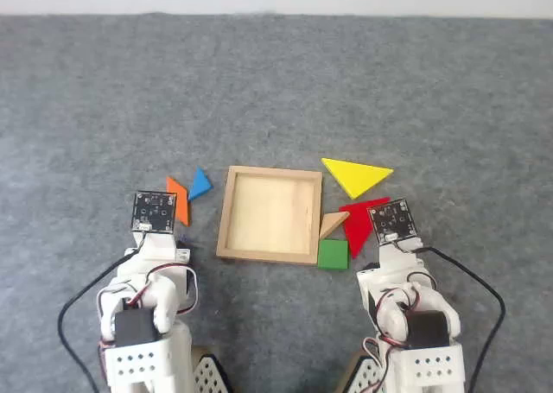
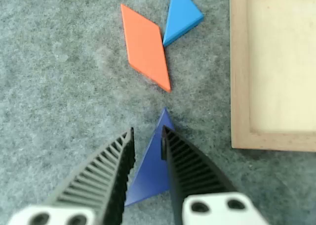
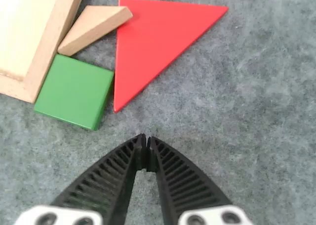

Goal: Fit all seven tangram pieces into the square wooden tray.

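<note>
Grey felt surface [image 1: 276,91] fills the high view under a pale strip along the top edge. Two white arms come up from the bottom edge, the left arm [image 1: 147,307] at lower left and the right arm [image 1: 410,315] at lower right. Each is folded forward with its wrist tipped down at the surface.

The square wooden tray [image 1: 270,171] sits at centre, its floor bare. To its upper right lies the yellow triangle [image 1: 354,175]. Below that is the red triangle [image 1: 359,225], partly under the right wrist. The green square [image 1: 333,254] touches the tray's lower right corner, with the plain wooden triangle [image 1: 330,224] just above it. Left of the tray, the orange parallelogram [image 1: 178,199] touches the light blue triangle [image 1: 200,184].

The left tool [image 2: 148,133] is slightly parted, straddling the tip of the flat dark blue triangle [image 2: 148,173]. The right tool [image 3: 146,138] is closed on nothing, near the red triangle's corner.
</note>
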